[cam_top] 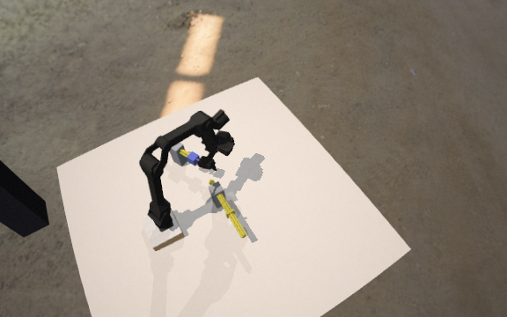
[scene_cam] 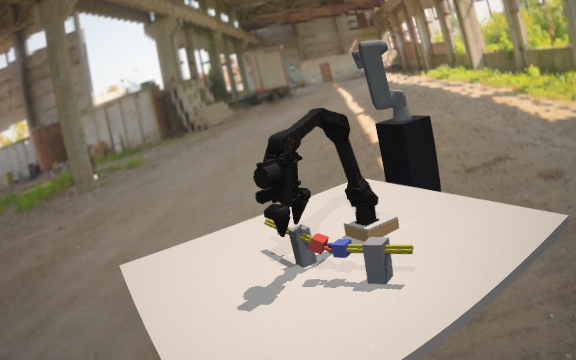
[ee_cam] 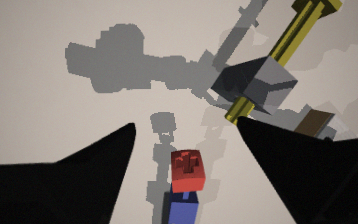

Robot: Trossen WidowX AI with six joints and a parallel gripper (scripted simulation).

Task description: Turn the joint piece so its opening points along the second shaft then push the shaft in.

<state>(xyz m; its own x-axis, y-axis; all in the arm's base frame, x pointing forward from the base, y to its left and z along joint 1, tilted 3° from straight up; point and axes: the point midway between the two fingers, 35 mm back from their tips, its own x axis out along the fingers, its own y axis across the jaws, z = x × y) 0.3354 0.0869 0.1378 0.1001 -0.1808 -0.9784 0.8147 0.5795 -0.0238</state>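
Note:
The red joint piece [scene_cam: 319, 243] [ee_cam: 188, 170] is hinged to a blue yoke [cam_top: 193, 158] [scene_cam: 341, 248] [ee_cam: 184, 212] on the first yellow shaft [scene_cam: 402, 249], held by a grey block [cam_top: 178, 155] [scene_cam: 378, 262]. In the wrist view its cross-shaped opening faces up the picture, roughly in line with the yoke, at an angle to the second shaft. The second yellow shaft [cam_top: 238, 224] [ee_cam: 300, 37] passes through another grey block [cam_top: 216, 194] [scene_cam: 302, 247] [ee_cam: 275, 82]; its near end is apart from the red piece. My gripper [scene_cam: 289, 228] [ee_cam: 187, 124] is open and empty above the red piece, which shows between and below the fingers.
The arm's base [cam_top: 167, 238] [scene_cam: 372, 229] stands on the pale table [cam_top: 324, 229] [scene_cam: 208, 320], beside the two blocks. A collar [cam_top: 230, 213] sits partway along the second shaft. A black pedestal [scene_cam: 408, 150] with a grey arm on it stands beyond the table.

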